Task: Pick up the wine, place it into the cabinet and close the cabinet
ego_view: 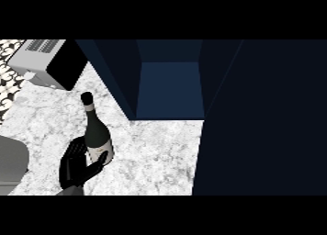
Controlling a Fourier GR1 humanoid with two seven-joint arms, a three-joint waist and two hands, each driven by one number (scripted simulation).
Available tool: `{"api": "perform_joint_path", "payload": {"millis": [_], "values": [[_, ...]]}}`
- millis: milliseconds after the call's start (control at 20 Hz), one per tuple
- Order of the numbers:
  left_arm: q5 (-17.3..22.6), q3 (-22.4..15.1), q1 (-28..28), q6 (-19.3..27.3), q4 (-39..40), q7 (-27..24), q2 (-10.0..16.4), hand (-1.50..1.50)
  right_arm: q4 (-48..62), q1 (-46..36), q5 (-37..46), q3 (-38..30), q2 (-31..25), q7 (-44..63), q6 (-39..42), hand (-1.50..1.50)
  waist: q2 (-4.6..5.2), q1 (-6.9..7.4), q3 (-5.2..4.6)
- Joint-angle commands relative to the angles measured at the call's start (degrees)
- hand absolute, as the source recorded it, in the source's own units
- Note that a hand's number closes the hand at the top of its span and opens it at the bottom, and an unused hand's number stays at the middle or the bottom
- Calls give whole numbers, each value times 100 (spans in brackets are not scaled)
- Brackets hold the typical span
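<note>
Left hand (75, 167) is seen at the lower left of the head view, its fingers and thumb curled round the lower body of the wine bottle (96, 133), with the thumb laid across the pale label. The bottle is held over the marbled counter (153, 147), leaning with its neck up and to the left. Whether its base is lifted or resting cannot be told, since it is hidden by the hand. Because the hold is taken low, the long neck is judged the likeliest source of trouble. If the wrist is turned quickly, the bottle could pivot within the fingers and the lean could be increased. A toaster (47, 62) stands just beyond the neck and could be clipped if the bottle is swung leftward. The open cabinet (170, 87) lies further right, its blue recess framed by a slanted left door panel (109, 73) and a broad dark panel (268, 114) on the right. The opening looks narrow, so the neck or shoulder could be knocked against either edge if the bottle is not brought upright first. If it is set too near the front, closing could be blocked.
</note>
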Motion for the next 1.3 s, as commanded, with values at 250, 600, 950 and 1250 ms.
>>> {"api": "perform_joint_path", "payload": {"millis": [250,600,950,1250], "values": [[147,-83,-684,-145,242,232,-240,150,-251,334,-87,272,205,-196,49,-150,20,-12,-57],[344,-93,-79,-1045,44,789,280,150,-509,189,-506,-116,-35,215,135,-150,11,19,-54],[659,-103,31,-1023,-969,1342,226,150,-330,189,-400,-136,35,65,128,-150,6,38,-52],[509,-539,227,-785,-1695,1839,-112,150,-147,101,-358,-191,36,-100,202,-150,9,37,-52]]}}
